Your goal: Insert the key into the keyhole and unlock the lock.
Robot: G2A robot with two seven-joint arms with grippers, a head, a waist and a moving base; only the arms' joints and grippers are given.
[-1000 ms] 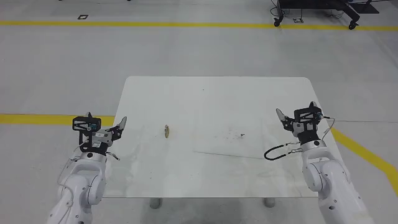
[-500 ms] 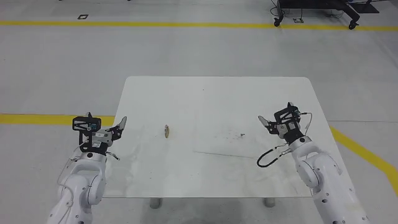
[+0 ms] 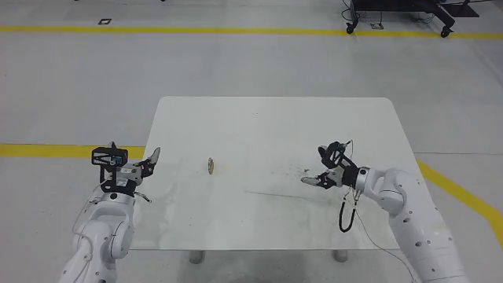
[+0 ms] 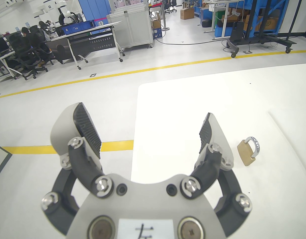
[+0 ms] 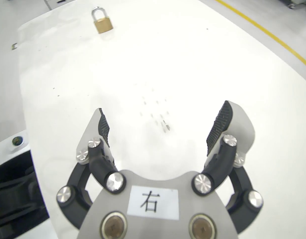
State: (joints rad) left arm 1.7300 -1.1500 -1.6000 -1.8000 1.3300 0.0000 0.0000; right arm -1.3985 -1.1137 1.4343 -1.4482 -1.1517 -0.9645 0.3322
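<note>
Our right gripper (image 5: 164,110) hung spread open, nearer the key (image 5: 165,126), which lay flat between its fingers. The lock (image 3: 210,164) sat well apart toward nine o'clock, by our open left gripper (image 4: 144,115).

Pale floor (image 3: 236,63) with yellow lines (image 3: 236,30); blue partition (image 4: 93,7), desks (image 4: 98,41) and black office chairs (image 4: 26,55) behind

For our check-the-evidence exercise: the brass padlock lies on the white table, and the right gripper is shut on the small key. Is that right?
Not quite. The right gripper is open and holds nothing; the small key lies loose on the white table near it, as the right wrist view shows. The brass padlock does lie on the table.
</note>
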